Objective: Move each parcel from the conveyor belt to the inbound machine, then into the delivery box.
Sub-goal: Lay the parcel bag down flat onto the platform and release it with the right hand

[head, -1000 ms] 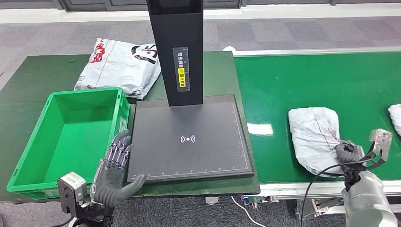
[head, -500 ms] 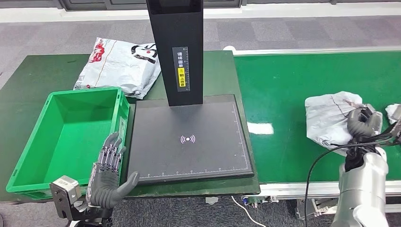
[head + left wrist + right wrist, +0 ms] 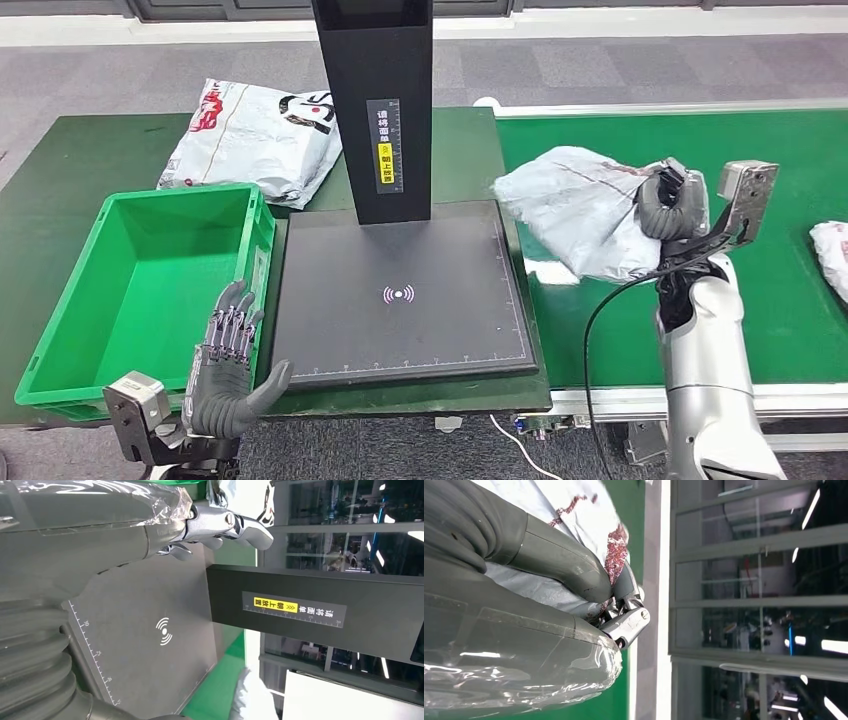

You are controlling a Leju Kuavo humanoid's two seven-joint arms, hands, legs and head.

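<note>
My right hand grips a crumpled grey parcel and holds it in the air over the belt's left end, beside the inbound machine's black plate. In the right wrist view the fingers close over the parcel. A white parcel lies at the belt's right edge. My left hand is open, fingers spread, at the plate's front left corner, next to the green delivery box. The left wrist view shows its fingers over the plate.
The machine's black column rises behind the plate. A white printed mail bag lies on the dark green table behind the box. The green conveyor belt runs to the right.
My right hand has lifted the grey parcel off the belt and carried it up and left toward the machine. The left hand has barely moved.
</note>
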